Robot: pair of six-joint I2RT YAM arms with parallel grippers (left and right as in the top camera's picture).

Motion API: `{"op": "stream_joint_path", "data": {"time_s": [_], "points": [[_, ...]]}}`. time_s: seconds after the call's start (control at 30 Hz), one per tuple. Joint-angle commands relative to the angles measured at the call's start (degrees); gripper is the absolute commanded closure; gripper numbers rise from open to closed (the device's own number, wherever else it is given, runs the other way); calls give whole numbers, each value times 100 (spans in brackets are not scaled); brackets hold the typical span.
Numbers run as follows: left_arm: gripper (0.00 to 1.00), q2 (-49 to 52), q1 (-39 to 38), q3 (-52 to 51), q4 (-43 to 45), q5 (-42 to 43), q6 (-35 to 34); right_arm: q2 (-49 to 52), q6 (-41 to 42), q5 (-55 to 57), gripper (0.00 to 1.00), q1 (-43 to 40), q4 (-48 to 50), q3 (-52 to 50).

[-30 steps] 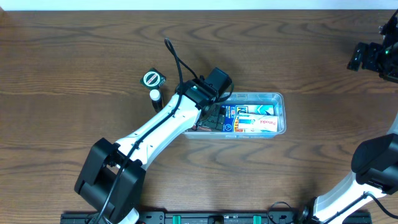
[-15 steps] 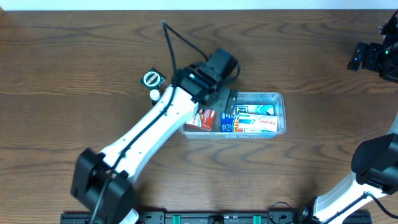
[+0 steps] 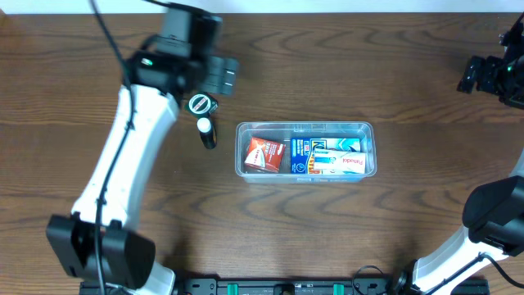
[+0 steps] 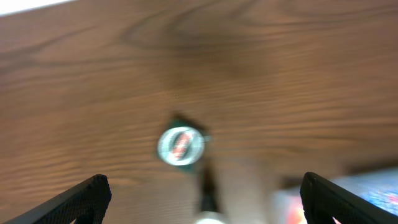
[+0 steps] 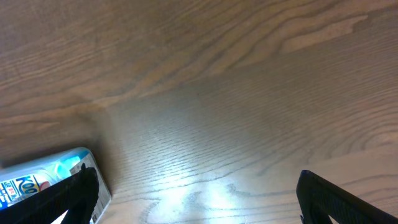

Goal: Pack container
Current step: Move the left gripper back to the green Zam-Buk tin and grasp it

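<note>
One clear container [image 3: 304,125] is seen just right of the middle of the wooden table [image 3: 393,221], its long side running left to right. A red box [image 3: 264,154] is held in its left part, and blue and white boxes [image 3: 332,156] are packed side by side in its right part; how many of these there are cannot be told. A corner of the container [image 5: 93,163] is also caught at the lower left of the right wrist view, with a blue and white box seen through the wall.

Just beside the container's left end, a black bottle [image 3: 206,132] with a white cap is laid on the table, apart from the tub. A small dark green box with a round white label is found close above the bottle, and it appears blurred in the left wrist view [image 4: 180,146].

Beyond the green box, toward the far left of the table, the left gripper [image 3: 221,76] is held with its fingers spread wide, and nothing is gripped between them [image 4: 204,182].

Well apart, at the far right edge, the right gripper [image 3: 483,75] is held over bare wood. Its fingers are likewise spread wide and nothing is held [image 5: 196,177].
</note>
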Motion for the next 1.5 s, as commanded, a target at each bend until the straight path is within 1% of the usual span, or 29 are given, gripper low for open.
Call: {"op": "stream_joint_path", "data": {"time_s": [0.0,0.23,0.37,0.57,0.83,1.03,1.2,1.47], "points": [[2,358,442,20,68,501,861,-138,79,11,1,-26,-4,90],[2,1143,721,20,256,597,1652,-138,79,9,1,-26,-4,90],[2,1692,852,20,249,599,1716,-136,79,9,1,-26,-2,90],[2,2232,898,20,249,601,1803,-138,79,9,1,-26,-4,90],[2,2623,896,13,251,621,2046,-138,79,9,1,-26,-4,90],[2,2715,885,9,317,645,2149,-138,79,9,1,-26,-4,90],[2,2739,831,-61,334,839,2494,-138,79,9,1,-26,-4,90],[2,2994,778,-90,358,837,2553,-138,79,11,1,-26,-4,90]]}}
